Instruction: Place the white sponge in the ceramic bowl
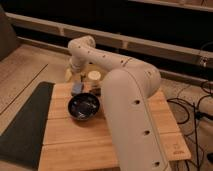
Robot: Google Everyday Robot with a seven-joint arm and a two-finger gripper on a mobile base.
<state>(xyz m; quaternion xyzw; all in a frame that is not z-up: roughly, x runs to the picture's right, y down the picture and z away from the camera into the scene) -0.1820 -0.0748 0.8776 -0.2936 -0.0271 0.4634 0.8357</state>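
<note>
Camera view is showing the tool (pixel 75 76) hanging low behind the ceramic bowl (pixel 84 106), a little to the left of it, near the back edge of the worktop (pixel 75 147). The tool is standing released, with its jaws spread wide, and nothing is showing as gripped in it. It is dark and small here, so its tips are hard to make out.

A pale yellow shape (pixel 67 75) is showing at the tool, behind the bowl and to the left. I cannot tell if this shape is the white sponge or a part of the tool.

A blue-grey block (pixel 77 89) is sitting right behind the bowl, between the bowl and the tool. It is looking as if it is touching the bowl's back rim or nearly so.

A jar with a cream lid (pixel 94 76) is standing upright behind the bowl, a little to the right, close to the blue-grey block.

The bowl itself is sitting flat on the wooden worktop. It is round, shallow and shiny dark, with pale flecks glinting inside.

The big white arm (pixel 125 100) is coming in from the right of the bowl. It is passing close by the bowl's right side, rising up behind the bowl, bending, and then pointing down to the tool. It is hiding the worktop to the right of the bowl.

A dark mat (pixel 25 125) is lying well to the left of the bowl, along the worktop's left side.

Black cables (pixel 200 102) are trailing on the floor far to the right of the bowl.
</note>
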